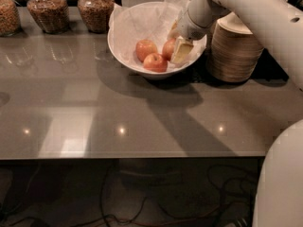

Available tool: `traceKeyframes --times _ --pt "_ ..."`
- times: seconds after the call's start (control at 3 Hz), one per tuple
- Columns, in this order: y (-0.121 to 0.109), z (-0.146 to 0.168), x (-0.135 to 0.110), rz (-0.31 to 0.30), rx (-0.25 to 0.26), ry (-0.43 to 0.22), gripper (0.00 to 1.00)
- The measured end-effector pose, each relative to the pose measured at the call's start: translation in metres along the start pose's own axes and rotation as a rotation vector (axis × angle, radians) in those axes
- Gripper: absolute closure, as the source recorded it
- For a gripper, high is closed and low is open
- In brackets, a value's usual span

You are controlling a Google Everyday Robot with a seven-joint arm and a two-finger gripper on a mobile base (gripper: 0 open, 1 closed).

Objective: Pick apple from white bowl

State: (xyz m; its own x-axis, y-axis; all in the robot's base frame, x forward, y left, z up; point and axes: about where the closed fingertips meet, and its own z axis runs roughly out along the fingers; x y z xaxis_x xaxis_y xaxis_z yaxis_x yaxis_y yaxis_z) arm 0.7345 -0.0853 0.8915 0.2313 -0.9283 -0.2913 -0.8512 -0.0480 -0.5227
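Camera view: a wide, glossy white bowl (122, 58) lined with crinkled white paper sits on a smooth grey worktop (142, 117). The pale gripper (180, 51) dips into the bowl's right side, touching the round red-orange apple (168, 47). Its grasp cannot be told. Two more apples (146, 48) lie to the left, and ribbed beige stacked bowls (234, 51) stand just beside.

The bowl (156, 74) is glossy white, probably ceramic, lined with crinkled matt paper (142, 22). The apples (155, 63) have smooth skin with a faint sheen. The gripper (181, 51), inside the bowl at its right side, looks like matt cream plastic. The arm (246, 8) is smooth white plastic. The table (118, 126) is smooth, glossy grey. The jars (47, 11) are clear glass, and the stacked bowls (234, 51) are matt beige.
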Motion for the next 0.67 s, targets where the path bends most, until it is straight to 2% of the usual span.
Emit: traceKeyframes --times 0.33,0.67 --pt "-0.011 -0.037 -0.006 0.01 0.08 -0.042 1.0" --pt "-0.012 -0.084 -0.01 0.055 0.162 -0.157 1.0"
